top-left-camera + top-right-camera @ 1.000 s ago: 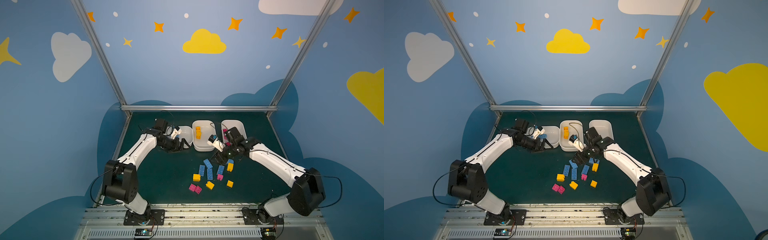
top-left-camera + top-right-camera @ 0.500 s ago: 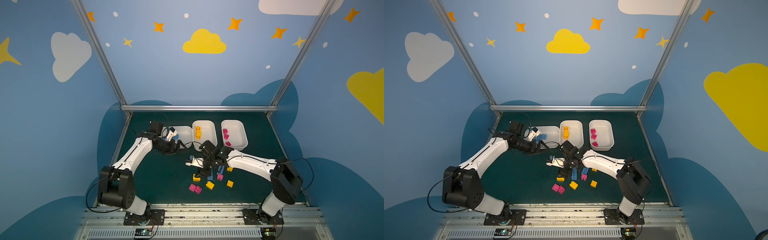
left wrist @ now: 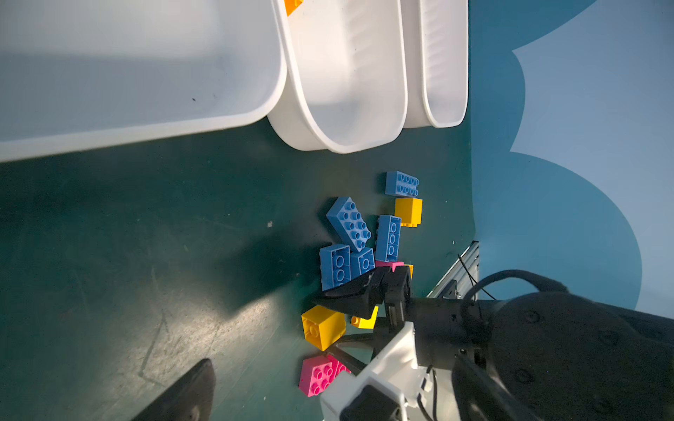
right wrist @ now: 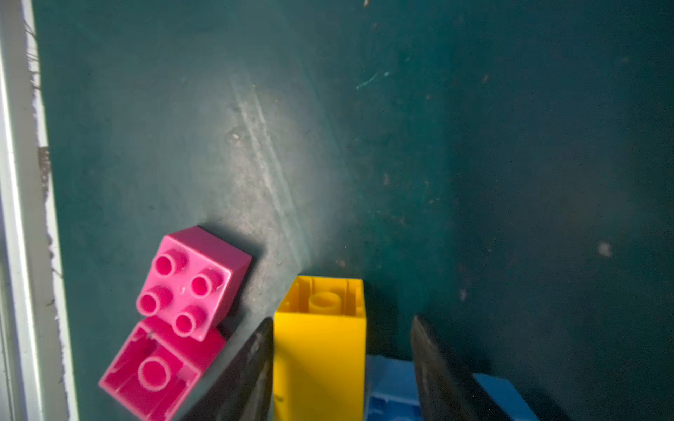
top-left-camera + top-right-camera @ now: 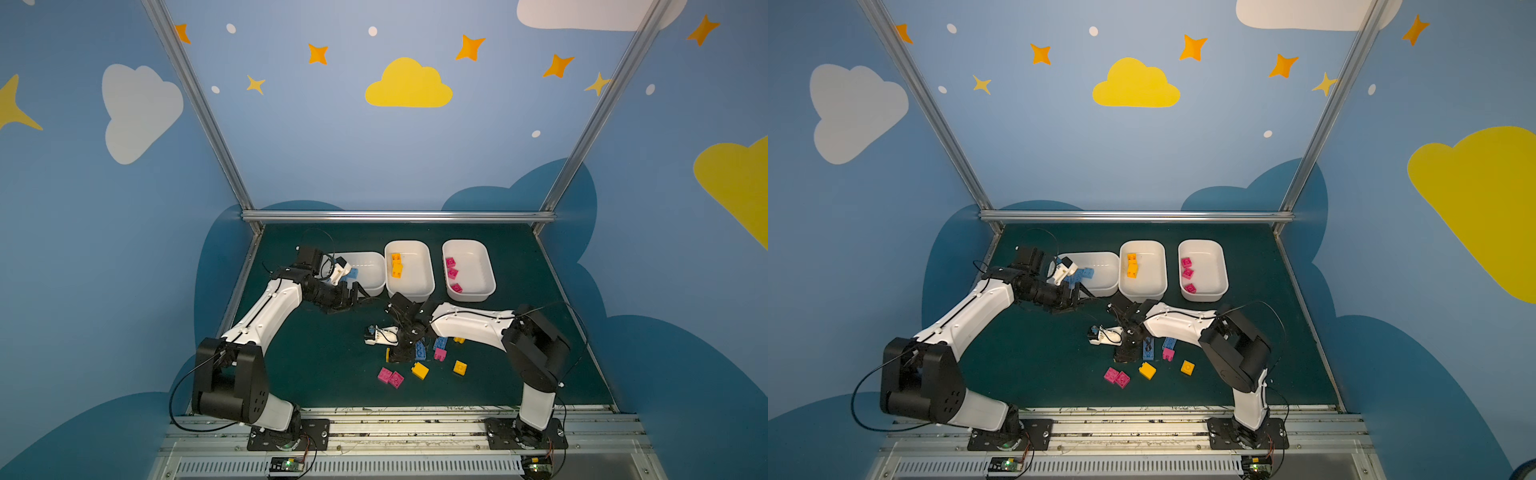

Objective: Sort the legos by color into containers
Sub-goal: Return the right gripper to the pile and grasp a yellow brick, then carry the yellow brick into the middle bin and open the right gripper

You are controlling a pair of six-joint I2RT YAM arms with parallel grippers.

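1. Nearest the rail (image 5: pixel 395 419), a pink pair (image 5: pixel 390 377) lies touching on the mat (image 5: pixel 316 365). Right of it sit a near yellow (image 5: pixel 420 370) and, apart, a right yellow (image 5: pixel 460 367).
2. Just behind, the right gripper (image 4: pixel 343 318) points down into the pile, jaws part open astride a yellow brick (image 4: pixel 321 350) lying on its side. One finger (image 4: pixel 251 364) touches the brick; the other (image 4: pixel 430 364) stands clear of it, with blue showing in the gap. Nothing is gripped.
3. Beside that gripper lie blue bricks (image 5: pixel 420 349), a lone pink (image 5: pixel 439 354) just beside them and a small yellow (image 5: pixel 459 340) by the arm.
4. Farther back, the left gripper (image 5: pixel 347 297) hangs just before the left tray (image 5: pixel 1104 266), jaws spread wide and empty. Its wrist view shows both fingers.
5. Farthest, three trays stand in a row. The left tray holds blue pieces (image 5: pixel 1081 276), the middle tray (image 5: pixel 415 284) orange ones (image 5: pixel 396 266), and the right tray (image 5: pixel 478 270) three pinks (image 5: pixel 452 273).
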